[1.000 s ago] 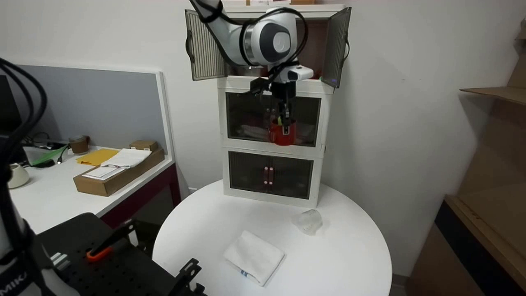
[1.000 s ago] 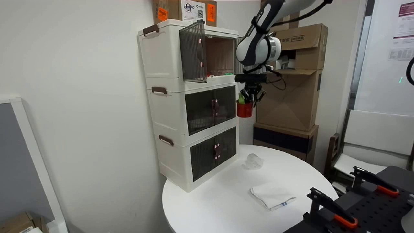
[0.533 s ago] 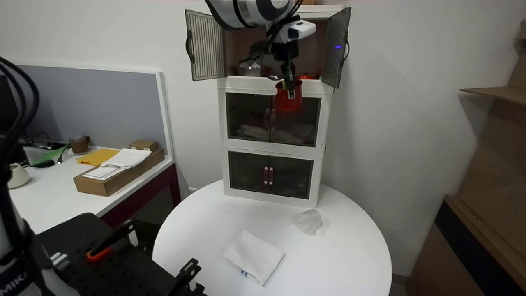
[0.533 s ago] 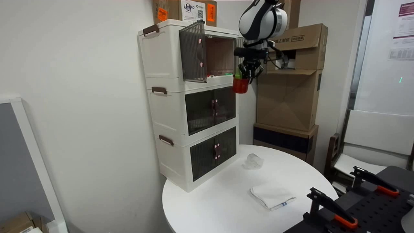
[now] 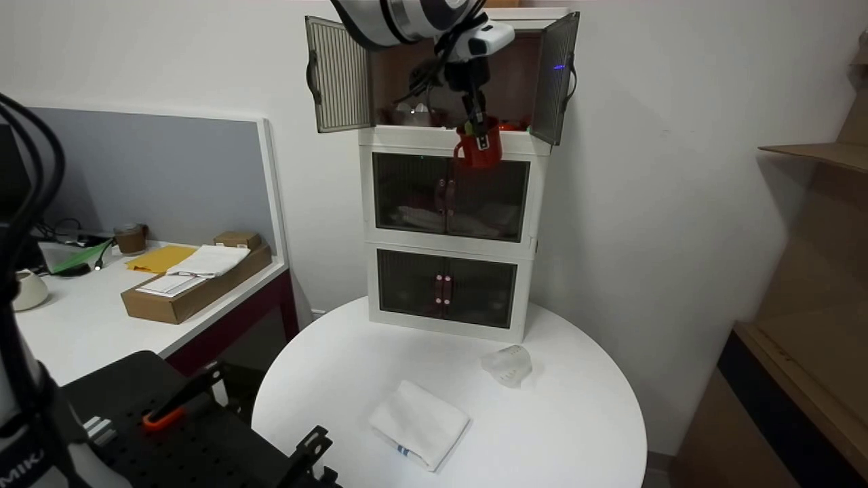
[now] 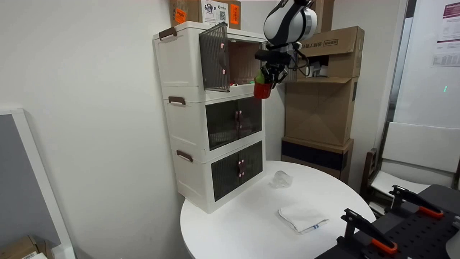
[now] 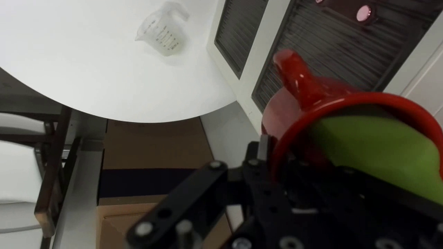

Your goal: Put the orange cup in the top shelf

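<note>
The gripper (image 5: pixel 479 133) clamps the orange cup (image 5: pixel 488 154) outside the top shelf (image 5: pixel 517 74)

Grip: one finger (image 7: pixel 264 148) bears on the outer wall of the cup; the other passes inside the rim, its tip hidden. The jaws are closed on that wall. The cup hangs in the air, slightly tilted, near the front of the white cabinet (image 5: pixel 451 245). In an exterior view it sits at about 5 o'clock from the shelf's centre, overlapping the compartment's lower lip, with its handle (image 5: pixel 458 150) at 9 o'clock. A green item (image 7: pixel 377 152) shows inside it. The arm (image 6: pixel 287 27) reaches in from 11 o'clock.

Shelf: both doors (image 5: pixel 340 78) stand open, at 9 and 3 o'clock. Inside, a shiny vessel (image 5: pixel 415 115) lies at 7 o'clock and a red item (image 5: pixel 512 126), partly behind the cup, at 4 o'clock.

Table: the cabinet stands at 12 o'clock on the round white table (image 5: pixel 569 420). A clear measuring cup (image 5: pixel 508 366) rests at 2 o'clock; a folded white cloth (image 5: pixel 420 423) with blue stripes lies at 8 o'clock.
</note>
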{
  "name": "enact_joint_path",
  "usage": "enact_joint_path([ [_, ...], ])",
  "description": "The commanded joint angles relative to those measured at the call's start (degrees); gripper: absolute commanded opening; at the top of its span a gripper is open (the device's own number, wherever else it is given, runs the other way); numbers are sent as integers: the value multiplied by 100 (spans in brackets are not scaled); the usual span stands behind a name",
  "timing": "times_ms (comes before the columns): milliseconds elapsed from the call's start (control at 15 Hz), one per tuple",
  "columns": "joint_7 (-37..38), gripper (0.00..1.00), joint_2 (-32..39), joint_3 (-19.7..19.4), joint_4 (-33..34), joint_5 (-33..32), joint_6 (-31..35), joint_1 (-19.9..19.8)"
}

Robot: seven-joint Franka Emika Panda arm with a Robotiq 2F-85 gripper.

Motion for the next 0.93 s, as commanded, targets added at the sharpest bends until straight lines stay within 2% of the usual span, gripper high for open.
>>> enact_joint_path([
  [0,557,2,181,26,227,-269,458,46],
  [467,849,2,195,29,413,-433,593,140],
  [867,872,2,-102,30,415,-542,719,175],
])
